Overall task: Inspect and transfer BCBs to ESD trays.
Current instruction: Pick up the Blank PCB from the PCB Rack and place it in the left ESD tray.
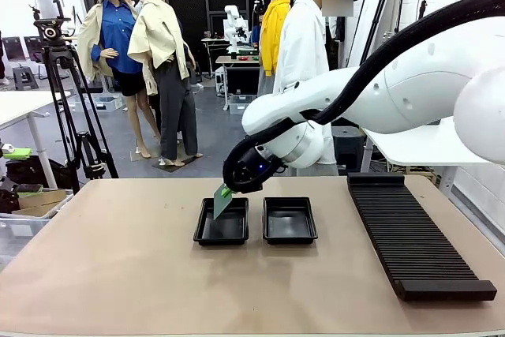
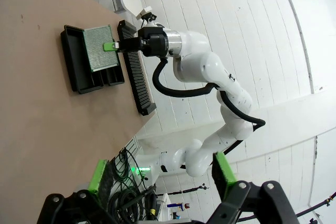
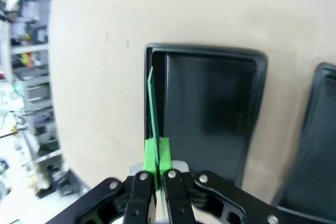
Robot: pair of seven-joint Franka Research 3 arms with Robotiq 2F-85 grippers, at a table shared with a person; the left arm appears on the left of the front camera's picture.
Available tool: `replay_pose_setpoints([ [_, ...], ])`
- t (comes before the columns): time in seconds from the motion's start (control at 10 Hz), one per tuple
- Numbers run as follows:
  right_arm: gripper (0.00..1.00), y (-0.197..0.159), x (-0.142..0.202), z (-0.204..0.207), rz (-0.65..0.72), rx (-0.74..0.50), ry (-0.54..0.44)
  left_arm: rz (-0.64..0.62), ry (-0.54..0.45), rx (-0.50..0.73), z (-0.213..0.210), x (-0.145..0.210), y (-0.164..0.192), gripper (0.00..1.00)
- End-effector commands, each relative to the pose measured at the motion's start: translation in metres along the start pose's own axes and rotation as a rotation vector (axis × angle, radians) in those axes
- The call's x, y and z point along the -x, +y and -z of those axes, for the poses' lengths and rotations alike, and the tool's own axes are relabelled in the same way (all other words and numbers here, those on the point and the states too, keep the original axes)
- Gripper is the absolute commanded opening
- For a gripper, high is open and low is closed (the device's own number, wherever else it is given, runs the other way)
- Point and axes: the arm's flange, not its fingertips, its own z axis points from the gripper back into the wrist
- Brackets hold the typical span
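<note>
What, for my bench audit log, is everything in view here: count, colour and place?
BCB: one, green, held tilted at the left tray.
left ESD tray: one, black, mid-table.
right ESD tray: one, black, beside the left one, bare.
rack: one, black, ribbed, on the table's right side.
table: one, tan, under all of these.
tripod: one, black, on the floor at far left.
person: one, white top, standing behind the table.
right claw: one, black with green pads, shut on the BCB.
left claw: one, black with green pads, open, away from the trays.
</note>
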Motion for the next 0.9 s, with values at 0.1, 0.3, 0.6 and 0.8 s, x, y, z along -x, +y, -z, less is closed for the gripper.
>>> replay_pose_setpoints([
  [0.1, 0.00, -0.002, 0.004, 0.022, 0.028, -0.029, -0.028, 0.002, -0.003, -0.002, 0.000, 0.000, -0.002, 1.00],
  [0.3, 0.00, -0.007, 0.007, 0.025, 0.030, -0.033, -0.045, 0.002, -0.003, -0.002, 0.000, 0.000, -0.002, 1.00],
  [0.6, 0.00, -0.012, 0.012, 0.032, 0.045, -0.042, -0.036, 0.002, -0.003, -0.002, 0.000, 0.000, -0.002, 1.00],
  [0.8, 0.00, -0.014, 0.012, 0.031, 0.052, -0.041, -0.035, 0.002, -0.003, -0.002, 0.000, 0.000, -0.002, 1.00],
])
